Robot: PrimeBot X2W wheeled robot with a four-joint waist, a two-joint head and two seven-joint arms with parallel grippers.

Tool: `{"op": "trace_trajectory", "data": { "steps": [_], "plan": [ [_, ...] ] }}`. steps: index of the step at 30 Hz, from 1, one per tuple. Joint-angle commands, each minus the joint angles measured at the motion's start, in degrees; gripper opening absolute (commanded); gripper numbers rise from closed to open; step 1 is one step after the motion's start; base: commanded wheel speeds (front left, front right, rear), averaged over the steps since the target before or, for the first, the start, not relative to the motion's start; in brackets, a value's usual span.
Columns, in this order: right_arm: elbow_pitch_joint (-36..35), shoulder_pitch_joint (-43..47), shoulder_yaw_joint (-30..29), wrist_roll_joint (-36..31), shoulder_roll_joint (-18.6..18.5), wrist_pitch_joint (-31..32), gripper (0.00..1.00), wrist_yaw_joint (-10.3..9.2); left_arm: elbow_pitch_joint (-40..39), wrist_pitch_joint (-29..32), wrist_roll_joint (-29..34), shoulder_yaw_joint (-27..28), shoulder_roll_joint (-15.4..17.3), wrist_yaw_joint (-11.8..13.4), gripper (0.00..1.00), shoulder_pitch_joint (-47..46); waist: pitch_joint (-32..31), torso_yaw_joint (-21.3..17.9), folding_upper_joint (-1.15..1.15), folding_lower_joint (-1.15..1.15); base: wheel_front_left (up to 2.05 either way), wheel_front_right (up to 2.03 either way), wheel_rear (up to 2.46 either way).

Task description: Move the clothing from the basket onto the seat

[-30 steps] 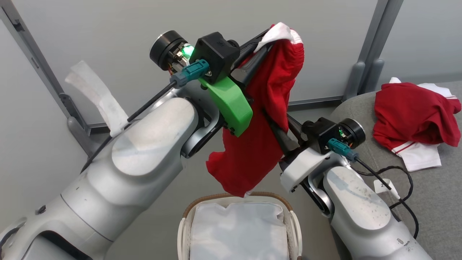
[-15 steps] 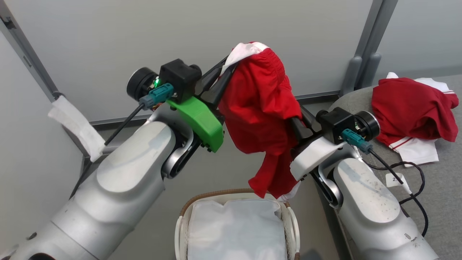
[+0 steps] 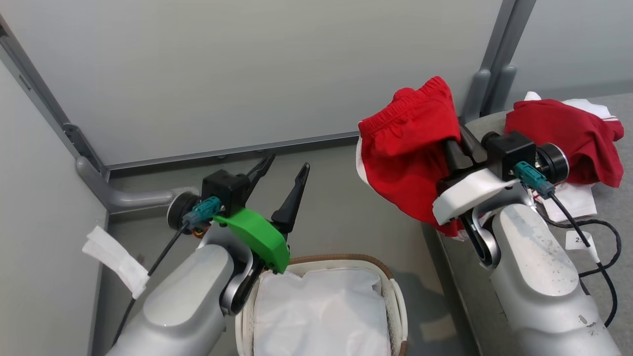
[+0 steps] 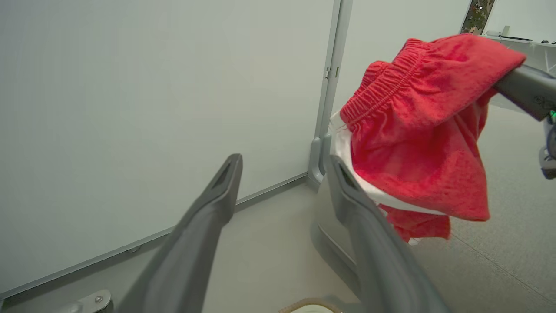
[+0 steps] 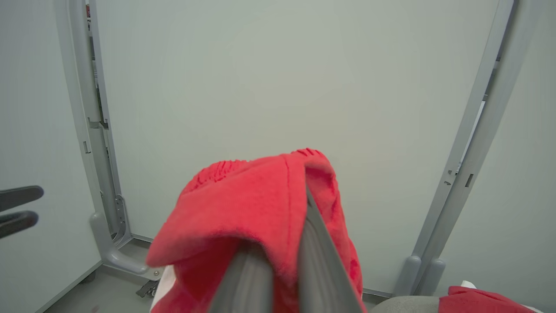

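- Right end effector (image 5: 282,243) clamps the red shorts (image 3: 405,148), raised at the seat's (image 3: 613,207) left edge.
- Left end effector (image 3: 287,164) spread wide, empty, above the basket (image 3: 346,258).

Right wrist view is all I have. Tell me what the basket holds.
Observer: The basket shows a white liner and no red clothing, though the left arm hides one corner.
Operator: Report the left gripper.
Observer: The left gripper is open and empty, above and behind the basket in the head view.
Operator: Describe the seat.
Observer: On the seat, past the red shorts, a second red garment with white parts lies crumpled.
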Motion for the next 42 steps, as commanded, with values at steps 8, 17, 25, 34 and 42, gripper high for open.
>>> {"op": "trace_trajectory", "data": {
  "steps": [8, 17, 25, 34, 42],
  "plan": [
    [-0.83, 2.1, -3.24, -2.08, -0.17, -0.14, 0.0, -0.08, 0.03, -0.16, 5.04, 6.86, -2.84, -1.73, 1.0, 9.97, 0.87, -2.56, 0.0, 0.0, 0.0, 0.0, 0.0],
    [-1.85, 2.86, -6.29, -3.6, -0.19, -0.14, 0.0, -0.08, -0.11, -0.16, 11.13, 11.42, -5.5, -3.22, 1.0, 14.47, 1.96, -9.21, 0.0, 0.0, 0.0, 0.0, 0.0],
    [-2.62, 2.67, -10.11, -6.07, -0.18, -0.14, 0.0, -0.08, -0.59, -0.17, 14.09, 13.18, -7.37, -3.95, 1.0, 14.61, 3.93, -16.08, 0.0, 0.0, 0.0, 0.0, 0.0],
    [-3.32, 1.67, -13.47, -7.87, -0.12, -0.14, 0.0, -0.08, -1.44, -0.18, 15.99, 13.34, -8.47, -4.24, 1.0, 12.71, 7.78, -18.65, 0.0, 0.0, 0.0, 0.0, 0.0],
    [-5.37, -4.54, -18.63, -11.84, -1.13, -0.14, 0.0, -0.08, -1.98, -0.18, 16.35, 12.27, -8.65, -4.24, 1.0, 10.49, 13.0, -15.08, 0.0, 0.0, 0.0, 0.0, 0.0]
  ]
}}
